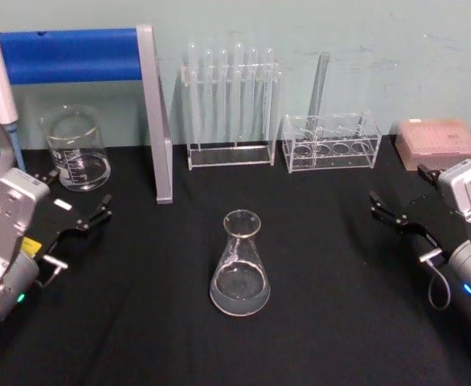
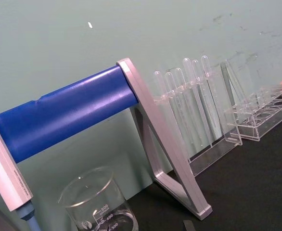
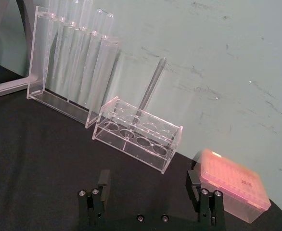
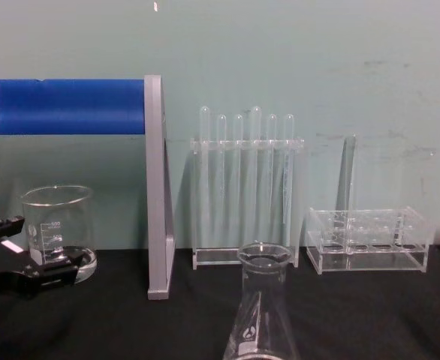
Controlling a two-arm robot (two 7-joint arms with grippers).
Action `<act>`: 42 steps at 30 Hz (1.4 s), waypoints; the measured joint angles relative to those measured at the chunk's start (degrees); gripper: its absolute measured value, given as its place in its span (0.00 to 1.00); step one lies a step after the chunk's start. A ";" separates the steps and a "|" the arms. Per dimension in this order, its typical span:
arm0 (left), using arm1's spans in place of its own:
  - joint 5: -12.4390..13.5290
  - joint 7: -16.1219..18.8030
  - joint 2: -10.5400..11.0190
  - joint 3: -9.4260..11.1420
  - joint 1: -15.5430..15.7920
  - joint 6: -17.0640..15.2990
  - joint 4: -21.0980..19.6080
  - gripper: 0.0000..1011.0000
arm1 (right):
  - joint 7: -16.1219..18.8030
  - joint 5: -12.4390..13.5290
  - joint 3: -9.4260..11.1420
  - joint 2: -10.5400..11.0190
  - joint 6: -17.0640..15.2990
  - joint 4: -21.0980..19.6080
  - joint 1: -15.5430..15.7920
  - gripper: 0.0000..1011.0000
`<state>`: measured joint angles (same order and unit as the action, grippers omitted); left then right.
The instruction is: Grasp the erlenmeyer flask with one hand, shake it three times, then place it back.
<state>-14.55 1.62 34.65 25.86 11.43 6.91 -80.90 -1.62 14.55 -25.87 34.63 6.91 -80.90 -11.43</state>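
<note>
One erlenmeyer flask [image 1: 239, 265] is seen standing upright near the middle of the black counter [image 1: 139, 330]. Its long axis is vertical, with the wide base down and the narrow neck and flared mouth pointing up. A small white logo [image 4: 248, 334] is printed low on its wall in the chest view, but it cannot be read.

The flask is flanked by two end effectors, both well apart from it. The left end effector [image 1: 79, 197] is held over the counter's left side, fingers spread wide and empty, just in front of a glass beaker [image 1: 76, 149]. The right end effector [image 1: 403, 193] is held at the right side, likewise wide and empty, near a pink tip box [image 1: 436, 143].

The graduations 500, 400 and 300 can be read on the beaker in the left wrist view.

Behind the flask, a tall rack of test tubes [image 1: 229, 104] and a low clear rack [image 1: 330, 143] holding one tube are lined up against the wall. Beside them is set a grey frame [image 1: 157, 121] carrying a blue bar [image 1: 67, 55].
</note>
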 joint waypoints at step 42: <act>0.00 0.00 0.00 0.00 0.00 0.00 0.00 0.99 | 20.44 11.94 5.31 5.23 2.04 -7.93 6.33 0.99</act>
<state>-14.55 1.62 34.64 25.86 11.43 6.91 -80.90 18.82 26.49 -20.55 39.85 8.95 -88.83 -5.10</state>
